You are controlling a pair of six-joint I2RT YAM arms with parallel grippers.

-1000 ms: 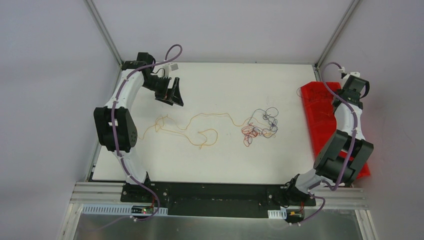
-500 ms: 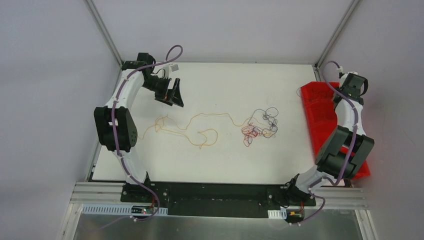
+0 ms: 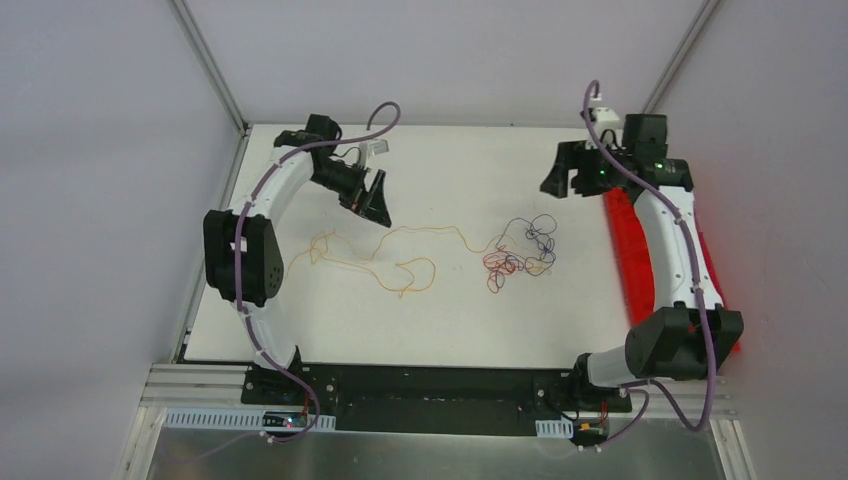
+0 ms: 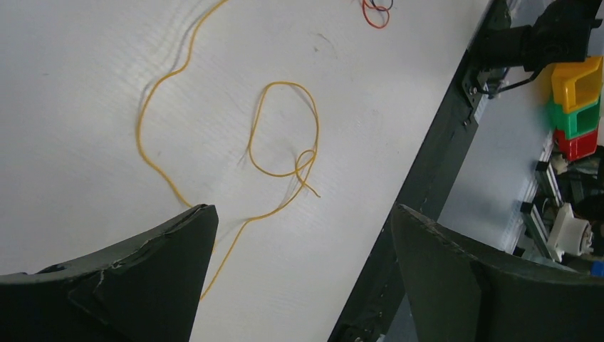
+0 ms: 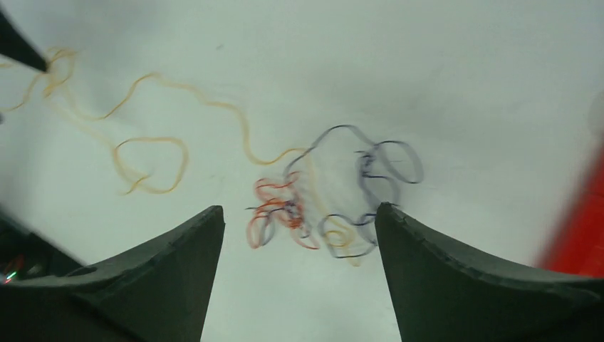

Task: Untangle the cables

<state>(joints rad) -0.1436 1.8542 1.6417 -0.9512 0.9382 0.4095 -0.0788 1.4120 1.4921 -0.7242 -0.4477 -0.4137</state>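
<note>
Cables [image 3: 497,262] lie mid-counter [image 3: 450,330]: a red, yellow and dark knot [image 3: 530,240] to the right, an orange strand [image 3: 400,263] trailing left. Left tool [image 3: 374,212] and right tool [image 3: 562,188] both hang released and empty, just far of them. Next, likely: descend and pinch one wire.

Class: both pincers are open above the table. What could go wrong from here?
1. The knot of red, dark and yellow wires is dense: the right pincer may pinch several strands and tighten it.
2. The orange wire seems to run into that knot, so a pull by the left pincer could drag it.
</note>
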